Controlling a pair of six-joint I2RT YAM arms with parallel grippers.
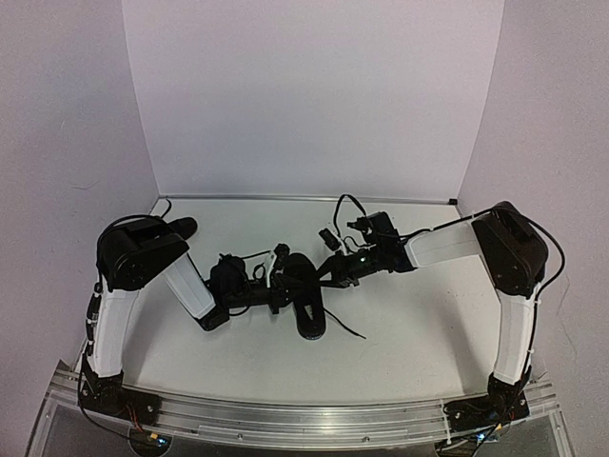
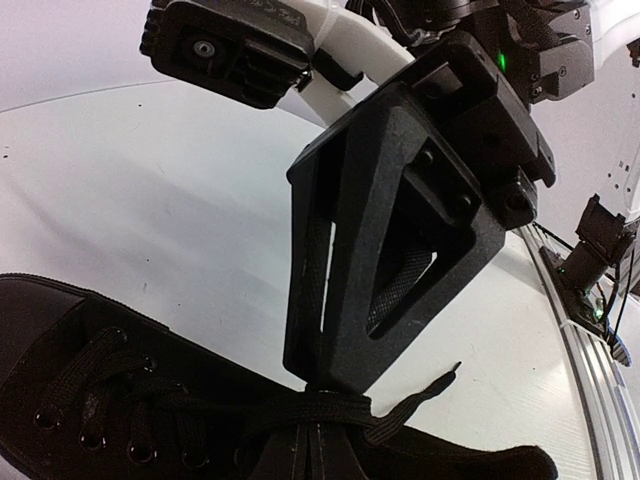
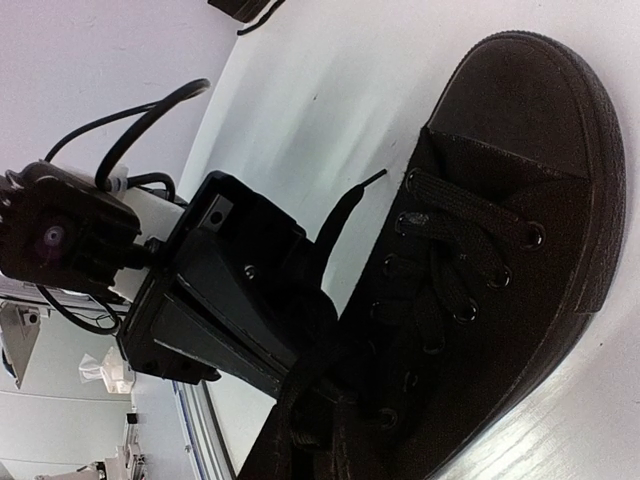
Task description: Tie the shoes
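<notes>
1. White worktop (image 1: 419,324) under plain walls (image 1: 314,95): the all-black low-top canvas shoe (image 1: 310,322) lies mid-worktop, probably for reach from both sides.
2. Left wrist: the left end effector (image 2: 308,440), fully closed, pinches the thin black lace (image 2: 350,408); the right end effector (image 2: 325,380), jaws nearly together, grips it just above.
3. Right wrist: lace held up off the shoe, presumably for knotting.

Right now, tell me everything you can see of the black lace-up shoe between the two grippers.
The black low-top lace-up shoe looks like canvas, with a rounded toe cap, a black sole rim and shiny eyelets. It sits sole-down on the white table. Its flat black laces are threaded but show no finished bow. The left gripper and right gripper both pinch them near the tongue, and one lace end sticks out over the table.
</notes>
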